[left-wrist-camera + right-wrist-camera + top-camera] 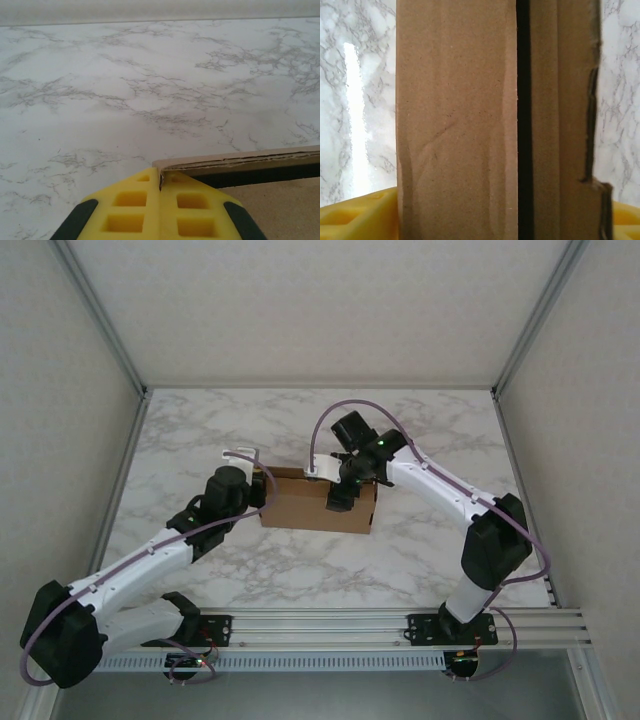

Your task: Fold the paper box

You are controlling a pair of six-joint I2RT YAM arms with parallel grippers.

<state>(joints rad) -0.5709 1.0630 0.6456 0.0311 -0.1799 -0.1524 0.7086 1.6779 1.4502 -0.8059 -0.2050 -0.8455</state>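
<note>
The paper box (pixel 300 502) is a brown cardboard mailer, folded up into a shallow box at the middle of the marble table (pixel 190 440). My left gripper (pixel 262 492) is shut on the box's left end. In the left wrist view its yellow fingertips (pixel 160 175) pinch the corner of a side wall (pixel 240 161). My right gripper (pixel 345 502) comes down over the box's right part. In the right wrist view the cardboard (pixel 455 125) fills the gap between the yellow fingers (pixel 355 220), which are closing on both sides. A dark slit runs between two panels.
Grey walls and aluminium posts (pixel 120 350) close in the table on three sides. A rail (pixel 330 625) with both arm bases runs along the near edge. Bare marble lies behind and to the left of the box (pixel 125 90).
</note>
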